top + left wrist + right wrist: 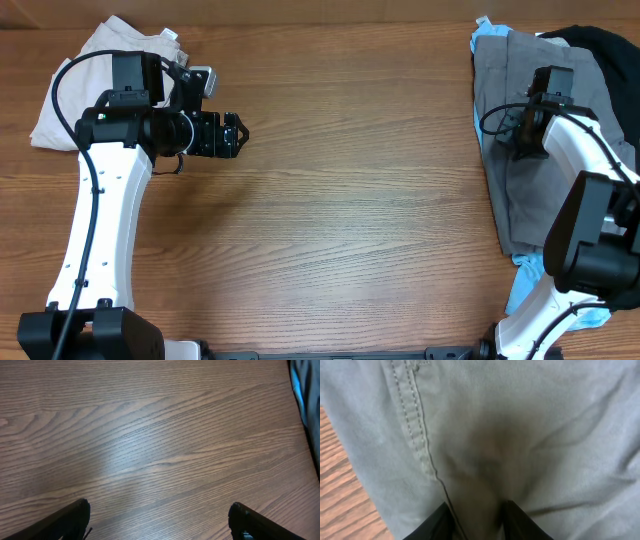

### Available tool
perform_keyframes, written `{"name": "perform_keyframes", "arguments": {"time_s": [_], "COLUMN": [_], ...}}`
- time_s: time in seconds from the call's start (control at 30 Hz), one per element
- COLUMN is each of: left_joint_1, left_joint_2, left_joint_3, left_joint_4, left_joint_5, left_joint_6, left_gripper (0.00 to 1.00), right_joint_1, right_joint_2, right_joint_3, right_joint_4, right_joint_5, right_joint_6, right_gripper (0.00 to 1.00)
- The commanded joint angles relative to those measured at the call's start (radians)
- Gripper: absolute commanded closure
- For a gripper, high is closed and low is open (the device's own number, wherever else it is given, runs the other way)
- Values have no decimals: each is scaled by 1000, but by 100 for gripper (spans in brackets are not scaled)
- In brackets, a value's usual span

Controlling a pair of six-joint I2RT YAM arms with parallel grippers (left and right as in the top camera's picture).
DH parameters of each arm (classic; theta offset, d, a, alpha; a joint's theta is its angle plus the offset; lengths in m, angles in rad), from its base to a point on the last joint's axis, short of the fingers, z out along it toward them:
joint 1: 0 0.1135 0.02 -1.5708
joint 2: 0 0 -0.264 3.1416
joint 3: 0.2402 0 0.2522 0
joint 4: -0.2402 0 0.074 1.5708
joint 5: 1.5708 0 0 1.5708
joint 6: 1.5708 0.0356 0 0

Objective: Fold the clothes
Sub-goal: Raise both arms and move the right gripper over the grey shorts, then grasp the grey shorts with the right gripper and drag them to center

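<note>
At right of frame, right gripper jaws closing on grey shorts, left gripper jaws spread wide above desk

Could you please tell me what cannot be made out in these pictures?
Blue T-shirt: overhead, mostly hidden under the grey shorts.
Black T-shirt: overhead, cut off by the right edge.
Right gripper: right wrist view, jaws cut by the bottom edge; whether it grips the grey shorts is unclear.
</note>
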Motion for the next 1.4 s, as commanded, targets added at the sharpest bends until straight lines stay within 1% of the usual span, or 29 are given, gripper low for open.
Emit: {"name": "perform_keyframes", "arguments": {"time_s": [0.0,0.07,0.13,0.17,0.33,0.43,0.47,0.67,0.83,1.1,1.3,1.37], "left_joint_1": [-5,-5,-5,-5,-5,-5,-5,-4,-4,-2,10,15], "left_joint_2": [3,3,3,3,3,3,3,3,3,3,3,3], "left_joint_3": [23,23,23,23,23,23,23,23,23,83,204,238], "left_joint_4": [3,3,3,2,1,1,1,1,1,-18,-97,-127], "left_joint_5": [-7,-7,-7,-7,-7,-7,-7,-12,-12,-14,-16,-37], "left_joint_6": [30,30,30,30,30,30,26,18,15,-21,-26,-26], "left_gripper": [9,9,9,10,12,19,20,21,22,22,23,23], "right_joint_1": [-3,-3,-3,-3,-3,-2,-1,1,19,131,258,306], "right_joint_2": [-85,-105,-118,-121,-122,-122,-122,-144,-187,-240,-241,-241], "right_joint_3": [68,89,101,102,101,101,103,159,251,359,377,377], "right_joint_4": [-27,-53,-71,-74,-100,-105,-111,-198,-304,-444,-498,-502], "right_joint_5": [-9,-9,-10,-9,-9,-13,-20,-77,-144,-159,-163,-175], "right_joint_6": [-3,-3,-3,-3,-3,-3,-3,-3,-4,-22,-18,-10], "right_gripper": [66,76,92,96,96,96,96,96,96,96,96,96]}}
